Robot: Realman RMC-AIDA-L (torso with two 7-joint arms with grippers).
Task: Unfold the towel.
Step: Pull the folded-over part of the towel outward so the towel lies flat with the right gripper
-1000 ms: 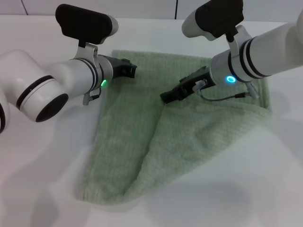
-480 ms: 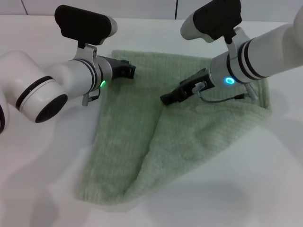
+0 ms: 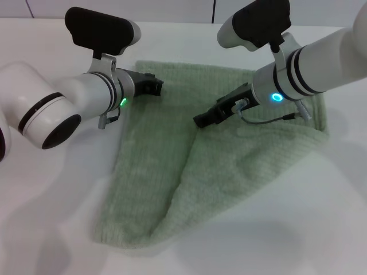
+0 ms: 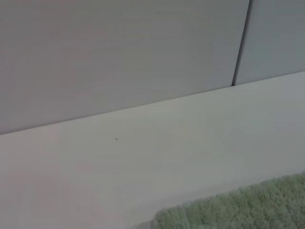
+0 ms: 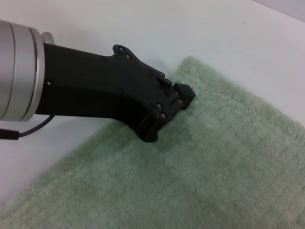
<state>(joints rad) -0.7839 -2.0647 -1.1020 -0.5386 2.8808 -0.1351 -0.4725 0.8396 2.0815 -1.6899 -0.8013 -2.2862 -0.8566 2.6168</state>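
Towel (image 3: 229,154): pale green terry, lying on the white worktop (image 3: 57,189), partly folded, one flap laid diagonally over its right part.

My left fingers (image 3: 153,85): low over the towel's far left corner, tips pressed together, nothing between them.

My right fingers (image 3: 204,118): at the upper end of the diagonal fold; whether they pinch the cloth, I cannot tell.

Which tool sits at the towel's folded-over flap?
The right tool, at the flap's tip mid-towel; the left tool is over the far-left corner instead.
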